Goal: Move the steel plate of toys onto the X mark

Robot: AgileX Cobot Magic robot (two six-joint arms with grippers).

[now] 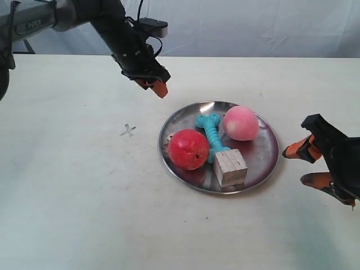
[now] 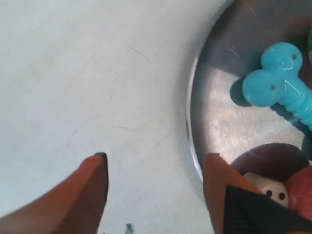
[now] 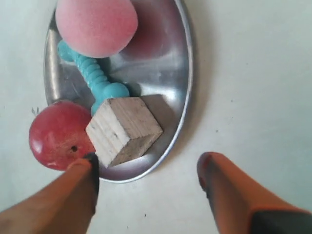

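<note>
The steel plate (image 1: pixel 260 153) lies on the table right of centre. On it are the red fruit (image 1: pixel 188 149), the pink peach (image 1: pixel 241 122), the turquoise bone (image 1: pixel 212 135) and the wooden cube (image 1: pixel 230 167). The grey X mark (image 1: pixel 128 130) sits on bare table to the plate's left, apart from it. My left gripper (image 1: pixel 153 83) hangs open above the table beside the plate's far left rim (image 2: pixel 194 122), holding nothing. My right gripper (image 1: pixel 302 165) stands open just off the plate's right rim (image 3: pixel 187 73), with only table between its fingertips; the cube (image 3: pixel 124 127) is the nearest toy.
The table top is white and plain, with a pale cloth backdrop (image 1: pixel 253 25) behind its far edge. The dark arm (image 1: pixel 107 22) at the exterior view's left reaches in from the top left corner.
</note>
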